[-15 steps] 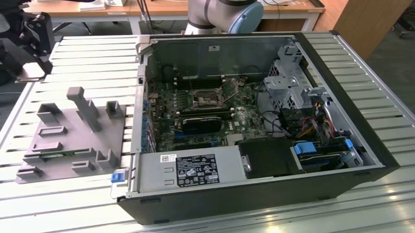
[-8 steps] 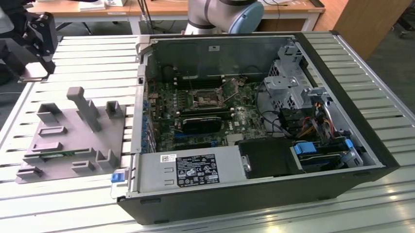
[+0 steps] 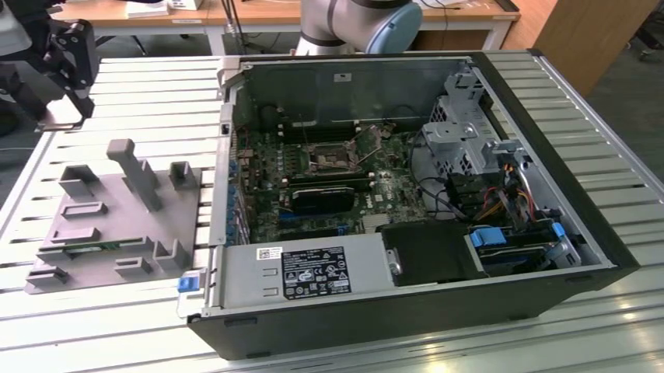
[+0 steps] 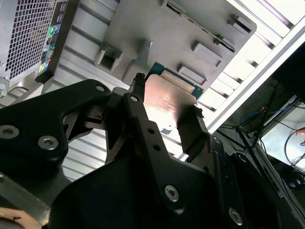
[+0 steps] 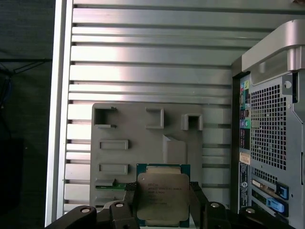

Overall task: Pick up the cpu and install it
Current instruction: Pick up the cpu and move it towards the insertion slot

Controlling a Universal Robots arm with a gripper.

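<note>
Flat square silver-topped cpu [image 5: 163, 196] gripped in our black claw [image 5: 163, 189].
We hold it by two opposite edges, the claw's fingers [image 5: 131, 207] narrowed onto it; square, it has no long axis. Its lid carries faint print that we leave unread. Under it lies the grey plastic fixture plate [image 5: 143, 143] on the slatted metal counter [image 5: 143, 62]; the open black computer case [image 3: 436, 322], white-stickered, stands just beside that plate.

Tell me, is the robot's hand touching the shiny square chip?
Touching. In the first wrist view the hand clamps the cpu, its fingers pressed against opposite edges.
</note>
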